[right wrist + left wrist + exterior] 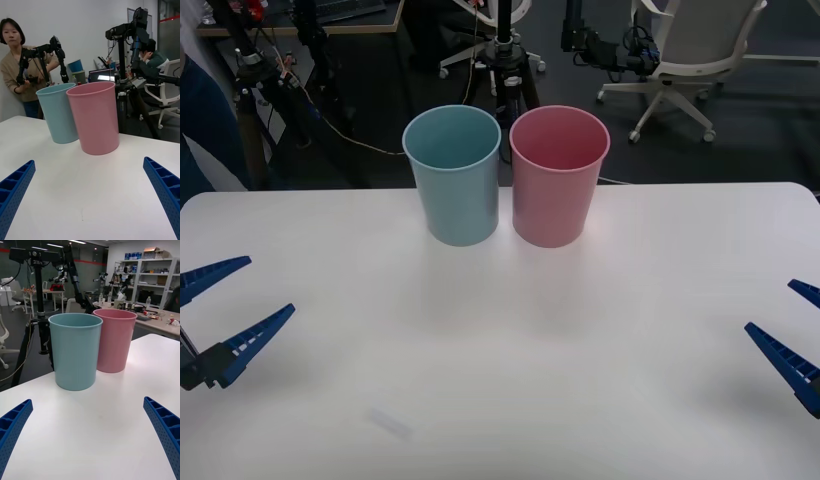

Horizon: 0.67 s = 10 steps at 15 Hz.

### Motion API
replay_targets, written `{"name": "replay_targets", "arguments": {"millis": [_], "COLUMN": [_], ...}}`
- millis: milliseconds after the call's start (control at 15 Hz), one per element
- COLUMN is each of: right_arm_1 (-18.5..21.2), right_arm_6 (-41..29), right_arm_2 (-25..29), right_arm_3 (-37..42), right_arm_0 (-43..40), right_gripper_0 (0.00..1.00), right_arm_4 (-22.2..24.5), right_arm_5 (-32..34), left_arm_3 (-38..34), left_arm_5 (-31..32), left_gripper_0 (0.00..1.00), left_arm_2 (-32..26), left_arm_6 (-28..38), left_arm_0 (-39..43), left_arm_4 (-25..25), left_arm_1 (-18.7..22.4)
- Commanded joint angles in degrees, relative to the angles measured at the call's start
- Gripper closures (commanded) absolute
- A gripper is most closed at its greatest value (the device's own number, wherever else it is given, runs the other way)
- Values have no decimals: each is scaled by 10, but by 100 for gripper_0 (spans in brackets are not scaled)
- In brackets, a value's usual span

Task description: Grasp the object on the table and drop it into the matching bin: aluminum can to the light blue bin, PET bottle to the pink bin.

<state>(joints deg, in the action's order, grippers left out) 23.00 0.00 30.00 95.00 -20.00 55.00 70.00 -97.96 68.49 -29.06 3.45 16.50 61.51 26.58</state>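
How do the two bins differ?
Colour: the light blue bin versus the pink bin. Side: in the front view the light blue bin stands toward the robot's left, the pink bin toward its right. Both are upright, same tapered shape, close together on the table.

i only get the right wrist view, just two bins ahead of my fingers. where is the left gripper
Observer: The left gripper hovers over the table's left edge, fingers open.
Operator: which bin is on its side
Observer: The light blue bin. The pink bin stands beside it, on the right gripper's side.
Operator: where do they sit on the table
Observer: Near the far edge, about midway between the two arms.
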Motion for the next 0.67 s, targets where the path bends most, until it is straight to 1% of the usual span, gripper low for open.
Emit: {"name": "replay_targets", "arguments": {"millis": [67, 333, 667], "right_arm_1": [0, 0, 0], "right_arm_6": [0, 0, 0], "right_arm_2": [0, 0, 0], "right_arm_3": [0, 0, 0], "right_arm_0": [0, 0, 0], "right_gripper_0": [0, 0, 0], "right_arm_4": [0, 0, 0], "right_arm_5": [0, 0, 0], "left_arm_3": [0, 0, 1], "left_arm_5": [2, 5, 5], "left_gripper_0": [0, 0, 0], "left_arm_2": [-8, -6, -5], "left_arm_6": [-36, -45, -49], "left_arm_0": [28, 56, 63], "left_arm_4": [-15, -25, -32], "left_arm_1": [1, 0, 0]}}
